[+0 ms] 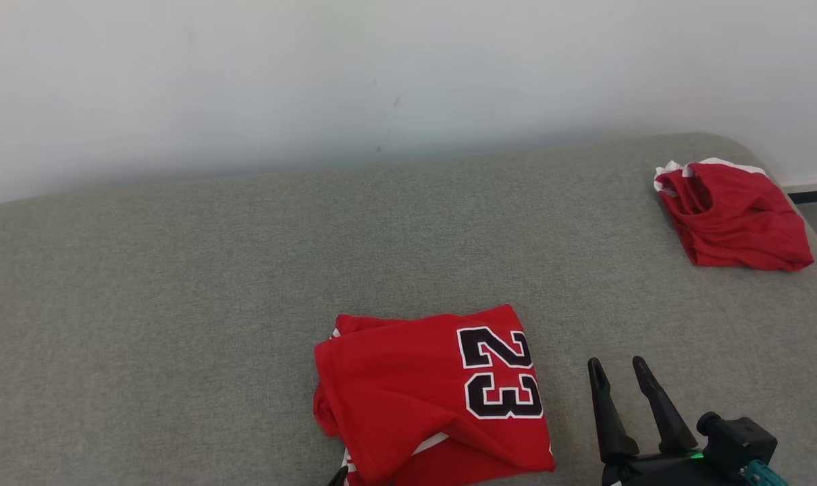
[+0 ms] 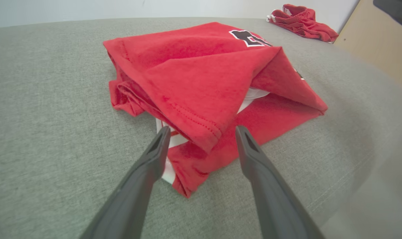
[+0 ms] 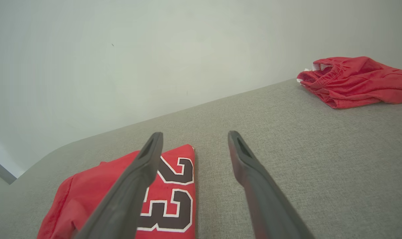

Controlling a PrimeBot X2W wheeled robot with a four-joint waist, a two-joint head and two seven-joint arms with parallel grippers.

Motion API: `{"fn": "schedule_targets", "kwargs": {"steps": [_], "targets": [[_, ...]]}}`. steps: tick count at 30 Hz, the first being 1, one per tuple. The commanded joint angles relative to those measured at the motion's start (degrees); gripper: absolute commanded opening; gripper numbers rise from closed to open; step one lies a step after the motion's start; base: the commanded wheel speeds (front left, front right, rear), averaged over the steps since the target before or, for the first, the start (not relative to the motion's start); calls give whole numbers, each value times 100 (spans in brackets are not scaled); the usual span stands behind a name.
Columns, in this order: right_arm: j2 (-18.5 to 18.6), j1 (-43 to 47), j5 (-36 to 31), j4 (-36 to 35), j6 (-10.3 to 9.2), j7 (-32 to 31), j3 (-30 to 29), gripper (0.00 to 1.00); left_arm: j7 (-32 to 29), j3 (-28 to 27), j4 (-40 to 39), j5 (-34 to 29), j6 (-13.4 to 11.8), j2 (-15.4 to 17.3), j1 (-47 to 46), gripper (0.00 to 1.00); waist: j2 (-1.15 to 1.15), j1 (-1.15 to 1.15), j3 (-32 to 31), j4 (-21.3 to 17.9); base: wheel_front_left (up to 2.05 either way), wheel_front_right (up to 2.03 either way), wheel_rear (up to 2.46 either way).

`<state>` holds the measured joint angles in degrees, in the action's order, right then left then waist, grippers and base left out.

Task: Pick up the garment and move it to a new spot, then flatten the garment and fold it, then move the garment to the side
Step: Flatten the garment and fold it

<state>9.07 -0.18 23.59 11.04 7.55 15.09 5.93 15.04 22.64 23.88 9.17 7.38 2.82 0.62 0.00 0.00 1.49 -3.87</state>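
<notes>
The garment (image 1: 429, 391) is a red jersey with a black "23", lying folded near the front middle of the grey cushioned surface (image 1: 179, 304). In the left wrist view the garment (image 2: 201, 79) has a loose upper flap, and my left gripper (image 2: 202, 129) stands open with its fingers on either side of the flap's near corner, holding nothing. A dark tip of a left finger (image 1: 337, 478) shows at the garment's front edge. My right gripper (image 1: 616, 364) is open and empty, just right of the garment (image 3: 167, 199). Its fingers (image 3: 156, 146) hover above the surface.
A second red piece of clothing (image 1: 732, 212) with white trim lies crumpled at the far right corner of the surface, also seen as a red heap (image 3: 357, 81) from the right wrist. A white wall (image 1: 381, 67) backs the surface. A pale wooden panel (image 2: 377, 43) stands beyond the right edge.
</notes>
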Motion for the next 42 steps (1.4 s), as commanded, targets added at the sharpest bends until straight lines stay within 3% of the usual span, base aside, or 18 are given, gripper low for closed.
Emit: {"fn": "schedule_targets", "kwargs": {"steps": [1,7,8,10,30,31,32,33,42], "targets": [[-32,-57,-40,3,-17,4,19,100,18,16,69,56,-11,10,-125,100,0,0,49,-85,0,0,0],[-39,-107,-57,-1,-17,5,23,100,18,67,389,165,-36,13,-288,100,0,0,109,-238,0,0,0],[-40,-112,-54,-9,-17,5,15,100,18,79,466,178,-35,11,-325,89,0,0,117,-253,0,0,0],[-28,-120,-57,-25,-17,5,-6,100,18,70,604,231,-30,9,-439,0,0,0,139,-279,0,0,0],[-64,48,-102,37,-17,4,-99,100,18,81,295,39,-13,232,-155,0,0,0,34,10,0,0,0],[-58,56,-99,49,-17,4,-98,100,18,87,333,47,-11,231,-135,4,0,0,33,15,0,0,0],[-54,58,-98,56,-17,4,-98,100,18,89,357,43,-11,227,-134,55,0,0,32,19,0,0,0],[-54,57,-99,60,-17,4,-98,100,18,84,366,35,-16,218,-146,100,0,0,34,20,0,0,0],[-21,113,-71,86,-17,4,-169,100,18,-139,-90,50,-142,154,-1,100,0,0,-12,75,0,0,0]]}}
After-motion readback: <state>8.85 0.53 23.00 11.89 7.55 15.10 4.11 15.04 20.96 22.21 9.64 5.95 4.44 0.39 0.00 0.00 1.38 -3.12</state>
